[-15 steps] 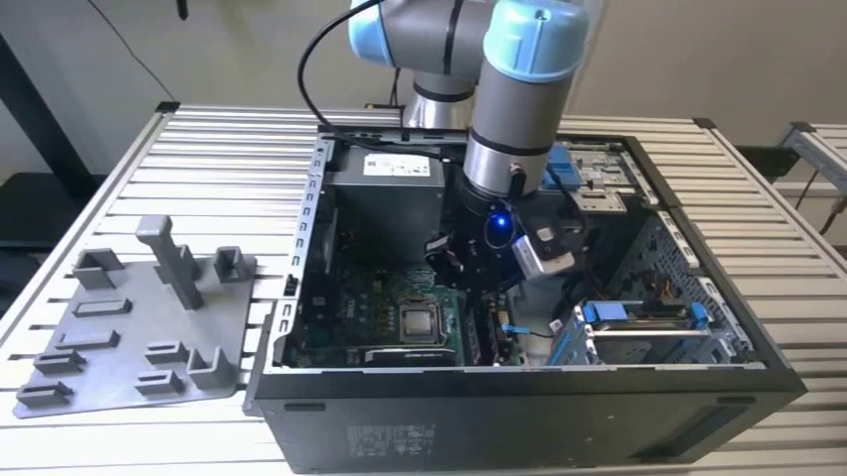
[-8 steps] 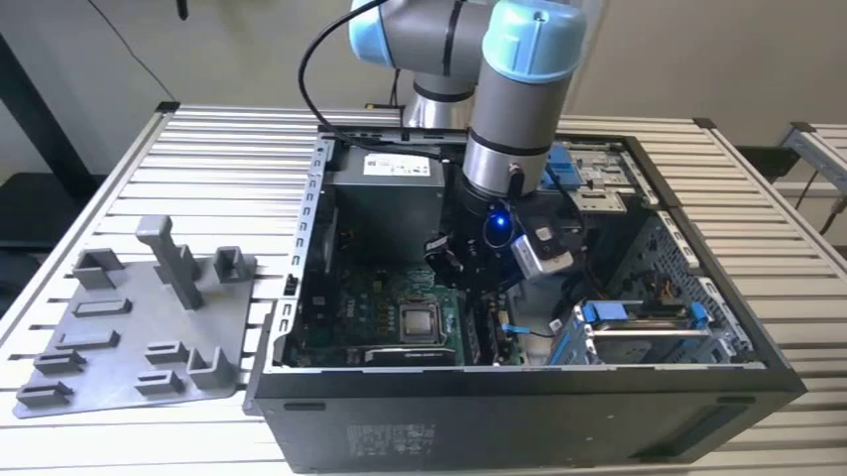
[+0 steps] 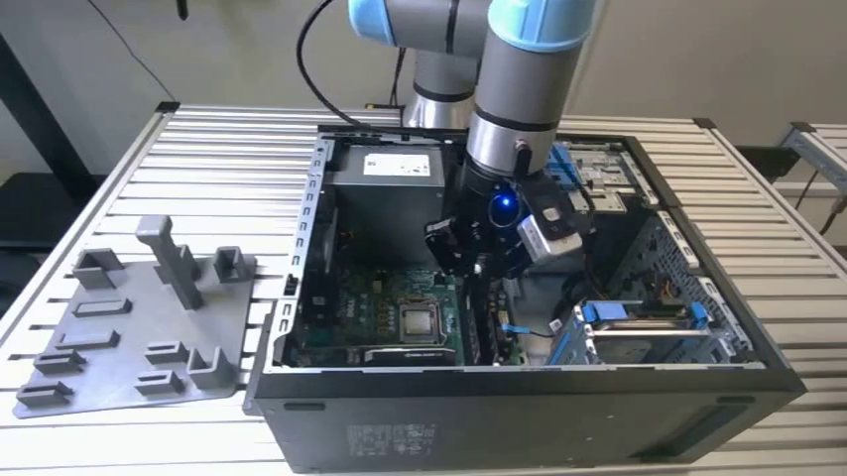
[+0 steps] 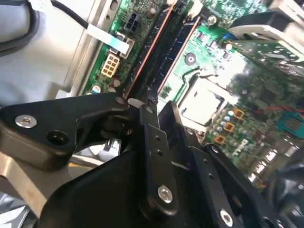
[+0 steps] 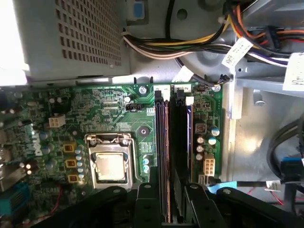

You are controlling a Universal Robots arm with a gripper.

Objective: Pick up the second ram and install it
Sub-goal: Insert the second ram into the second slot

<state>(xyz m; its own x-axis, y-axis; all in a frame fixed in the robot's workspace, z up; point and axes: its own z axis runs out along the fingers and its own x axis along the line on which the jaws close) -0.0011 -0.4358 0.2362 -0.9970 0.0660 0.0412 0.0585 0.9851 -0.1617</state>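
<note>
The second ram is a long thin stick with a copper-coloured edge, standing on edge in a memory slot of the green motherboard. It also shows in the second wrist view as the second ram. My gripper is low inside the open computer case, right over that slot. Its black fingers sit close against either side of the stick's near end. A second dark stick stands in the neighbouring slot. In the exterior view the gripper hangs just above the board.
The processor socket lies beside the slots. Bundled cables and the perforated power supply box stand past the slots' far end. A drive cage fills the case's side on the exterior view's right. A grey holder plate lies outside the case.
</note>
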